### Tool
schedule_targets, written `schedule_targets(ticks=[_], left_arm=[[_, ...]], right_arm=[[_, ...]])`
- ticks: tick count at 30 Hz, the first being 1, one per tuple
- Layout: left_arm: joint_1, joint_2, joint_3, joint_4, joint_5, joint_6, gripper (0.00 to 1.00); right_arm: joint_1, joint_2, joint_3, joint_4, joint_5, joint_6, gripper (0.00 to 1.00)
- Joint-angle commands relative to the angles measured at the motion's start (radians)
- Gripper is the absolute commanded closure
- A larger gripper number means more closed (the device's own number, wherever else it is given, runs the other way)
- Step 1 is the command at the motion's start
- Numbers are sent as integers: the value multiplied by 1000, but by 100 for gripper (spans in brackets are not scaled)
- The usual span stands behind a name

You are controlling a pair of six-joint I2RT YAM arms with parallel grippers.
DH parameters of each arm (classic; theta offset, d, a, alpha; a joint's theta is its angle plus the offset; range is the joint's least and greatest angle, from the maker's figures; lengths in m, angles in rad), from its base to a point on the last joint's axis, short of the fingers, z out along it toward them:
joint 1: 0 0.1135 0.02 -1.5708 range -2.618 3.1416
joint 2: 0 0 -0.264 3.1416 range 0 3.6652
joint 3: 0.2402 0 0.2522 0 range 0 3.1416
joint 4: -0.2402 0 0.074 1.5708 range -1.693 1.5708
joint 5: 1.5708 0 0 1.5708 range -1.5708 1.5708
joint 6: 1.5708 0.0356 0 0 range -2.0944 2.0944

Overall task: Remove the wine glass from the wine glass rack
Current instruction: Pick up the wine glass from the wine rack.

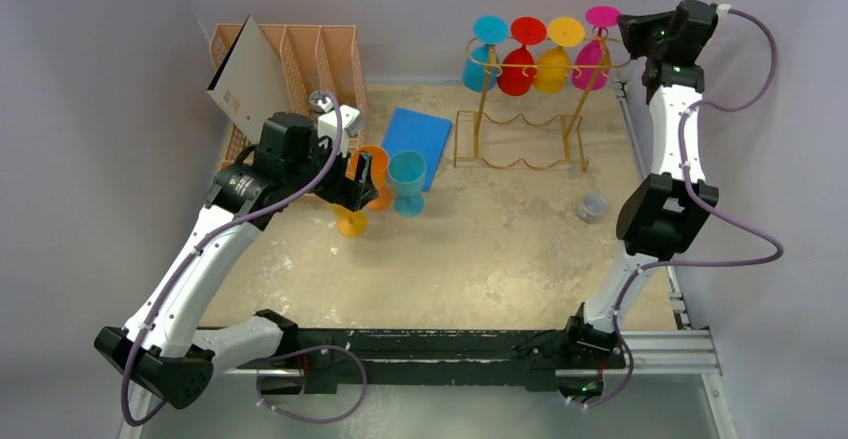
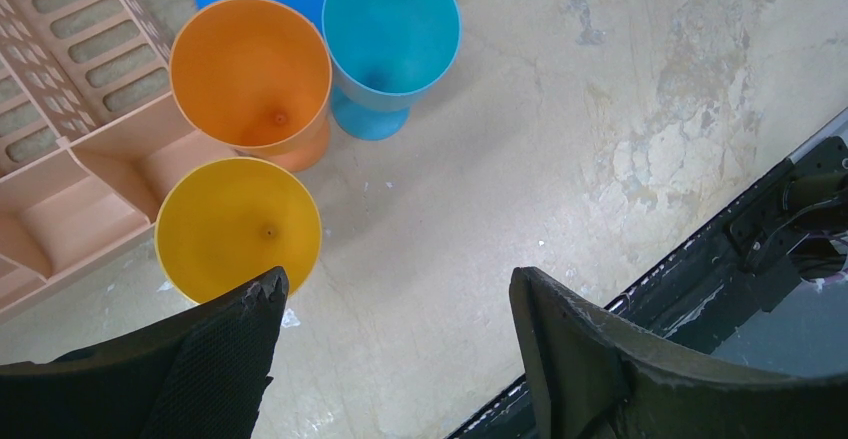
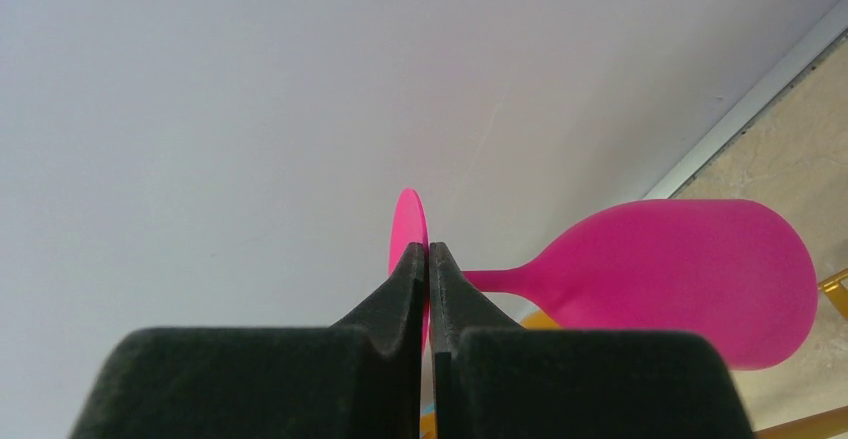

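Note:
The gold wire wine glass rack point(image 1: 520, 157) stands at the back of the table. Hanging upside down from its top rails are a blue point(image 1: 483, 59), a red point(image 1: 520, 64), a yellow point(image 1: 553, 64) and a pink wine glass point(image 1: 592, 61). My right gripper point(image 1: 625, 29) is at the rack's right end. In the right wrist view it point(image 3: 428, 249) is shut on the thin round foot of the pink wine glass point(image 3: 680, 274). My left gripper point(image 2: 398, 284) hangs open and empty over the table, beside an upright yellow glass point(image 2: 238, 227).
Upright orange point(image 2: 250, 71) and teal point(image 2: 390, 24) glasses stand beside the yellow one. A peach slotted organizer point(image 1: 300, 54) holds a leaning board point(image 1: 248, 74) at the back left. A blue pad point(image 1: 415, 139) and a small grey cap point(image 1: 592, 207) lie on the table.

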Motion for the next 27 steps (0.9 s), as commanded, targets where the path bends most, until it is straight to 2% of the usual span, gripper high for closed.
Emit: schedule_targets(ticks=[1,8,17,27], left_arm=[[6,-7,-1,10,18,-11,20],[5,-17,-4,7,18,-13,20],[5,-37,-8,5,24,-17,20],[5,-51,-7,-3,25,-22,20]], right_arm=[[-8,-7,57,34,45,-29,100],[-9,-36,46,32,55,-48,100],[-10,-131,-39,9,111,-167,100],[-11,-182,-97,27,146,-189,100]])
